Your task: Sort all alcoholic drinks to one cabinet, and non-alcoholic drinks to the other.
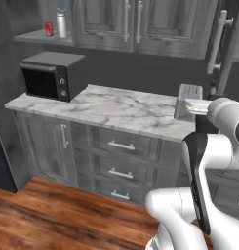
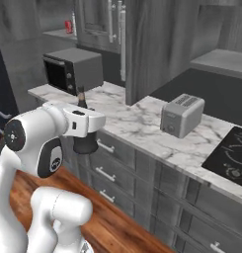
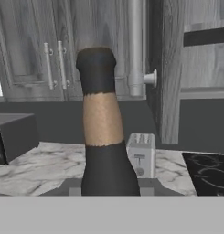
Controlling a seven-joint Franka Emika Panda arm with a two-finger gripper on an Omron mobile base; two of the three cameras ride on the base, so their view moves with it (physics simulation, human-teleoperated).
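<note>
My gripper [image 2: 89,129] is shut on a squat dark bottle [image 2: 86,144] with a long thin neck, one of the alcoholic drinks. I hold it in the air in front of the counter's edge. In the hand view its dark neck with a tan band [image 3: 102,128] rises upright just ahead of the hand and hides my fingertips. Two non-alcoholic drinks, a small red can [image 1: 49,28] and a slim pale-grey bottle with a light-blue cap [image 1: 61,23], stand on an open shelf [image 1: 40,37] at the upper left. The can [image 2: 69,26] also shows far off in the right base view.
A black microwave [image 1: 50,75] sits at the left of the marble counter [image 1: 116,110], with a toaster [image 2: 181,114] to the right and a cooktop [image 2: 230,152] beyond it. Upper cabinet doors [image 1: 126,22] are shut. One tall door [image 2: 152,47] stands open beside a shelf [image 2: 219,60].
</note>
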